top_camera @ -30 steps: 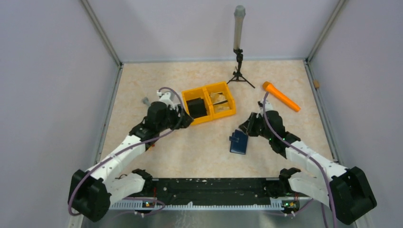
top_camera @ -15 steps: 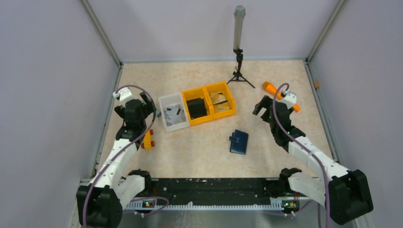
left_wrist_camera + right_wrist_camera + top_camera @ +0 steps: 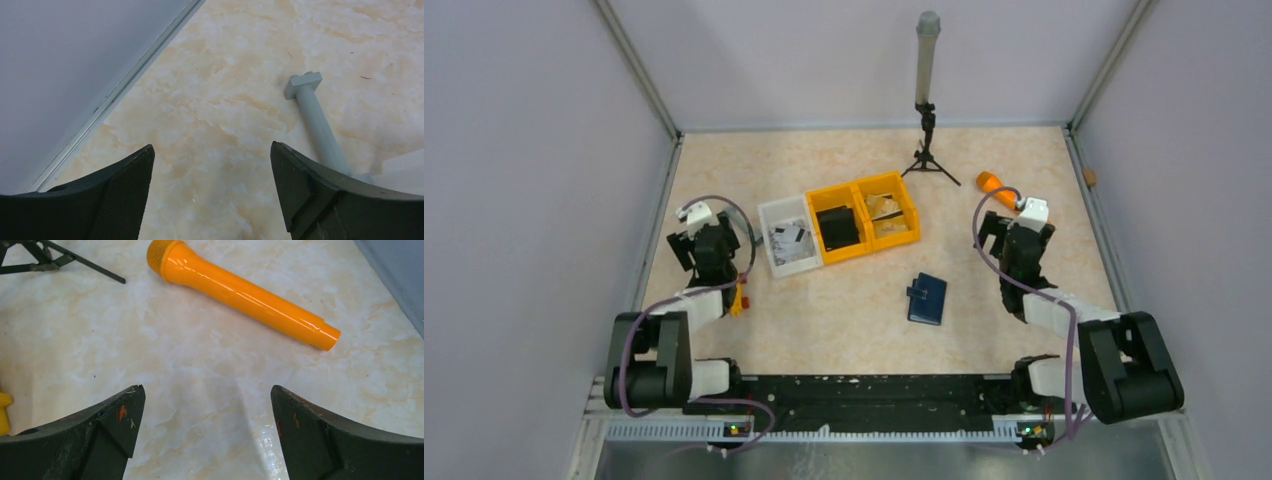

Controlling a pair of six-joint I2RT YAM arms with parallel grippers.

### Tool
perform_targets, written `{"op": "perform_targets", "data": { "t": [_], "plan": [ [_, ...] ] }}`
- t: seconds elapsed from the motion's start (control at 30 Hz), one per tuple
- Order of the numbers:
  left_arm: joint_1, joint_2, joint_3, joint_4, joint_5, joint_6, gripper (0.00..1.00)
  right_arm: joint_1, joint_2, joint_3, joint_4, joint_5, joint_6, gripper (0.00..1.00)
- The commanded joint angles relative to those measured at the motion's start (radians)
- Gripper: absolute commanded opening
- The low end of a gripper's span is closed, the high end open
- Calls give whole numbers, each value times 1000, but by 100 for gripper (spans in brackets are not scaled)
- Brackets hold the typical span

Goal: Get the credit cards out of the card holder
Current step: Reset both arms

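The card holder (image 3: 927, 298), a flat navy wallet, lies shut on the table right of centre, with nothing touching it. I cannot make out any credit cards on or beside it. My left gripper (image 3: 704, 234) is folded back at the table's left side, far from the holder; in the left wrist view it (image 3: 212, 165) stands open over bare table. My right gripper (image 3: 1012, 230) sits at the right side, up and to the right of the holder; in the right wrist view it (image 3: 207, 400) is open with nothing between its fingers.
A yellow two-compartment bin (image 3: 902, 238) and a white tray (image 3: 769, 212) stand mid-table, holding a black block (image 3: 835, 226) and small pale items. An orange microphone (image 3: 240, 290) lies ahead of my right gripper. A tripod stand (image 3: 925, 100) is at the back. A grey bolt (image 3: 315, 117) lies by my left gripper.
Both arms have drawn back to the table's sides, the left away from the bin, uncovering the white tray, the right away from the holder. Both grippers have opened wide.
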Motion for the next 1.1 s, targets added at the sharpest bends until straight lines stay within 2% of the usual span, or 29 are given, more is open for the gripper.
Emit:
{"op": "perform_targets", "data": {
  "t": [0.0, 0.07, 0.3, 0.33, 0.4, 0.47, 0.5, 0.57, 0.6, 0.7, 0.77, 0.9, 0.97, 1.0, 1.07],
  "plan": [
    [13, 70, 23, 180, 2, 85, 87, -20, 48, -36, 229, -81, -60, 97],
    [13, 76, 5, 199, 17, 80, 83, -21, 59, -107, 360, -79, -63, 96],
    [13, 22, -30, 191, 214, 71, 80, -20, 26, -160, 417, -100, -73, 94],
    [13, 23, -39, 219, 264, 62, 79, -21, 27, -160, 418, -99, -76, 92],
    [13, 88, -92, 388, 378, 82, 80, -17, 12, -177, 439, -98, -78, 91],
    [13, 205, -92, 534, 331, 84, 80, -18, -2, -198, 456, -86, -70, 91],
    [13, 220, -84, 549, 336, 92, 82, -18, -4, -199, 455, -83, -70, 91],
    [14, 178, -52, 385, 352, 70, 90, -18, -3, -203, 472, -84, -71, 91],
    [14, 177, -46, 391, 352, 70, 98, -18, -7, -208, 476, -76, -69, 91],
    [14, 204, -74, 493, 348, 84, 99, -18, -58, -215, 423, -78, -139, 90],
    [14, 201, -70, 477, 351, 84, 99, -19, -66, -219, 423, -33, -156, 88],
    [14, 202, -70, 478, 351, 85, 99, -19, 87, -201, 574, -108, -267, 85],
    [14, 203, -70, 478, 351, 85, 99, -19, 203, -228, 789, -89, -291, 86],
    [14, 202, -70, 479, 351, 85, 99, -23, 220, -243, 830, -71, -284, 87],
    [14, 202, -70, 480, 349, 85, 99, -55, 230, -239, 793, -84, -227, 88]
  ]
}}
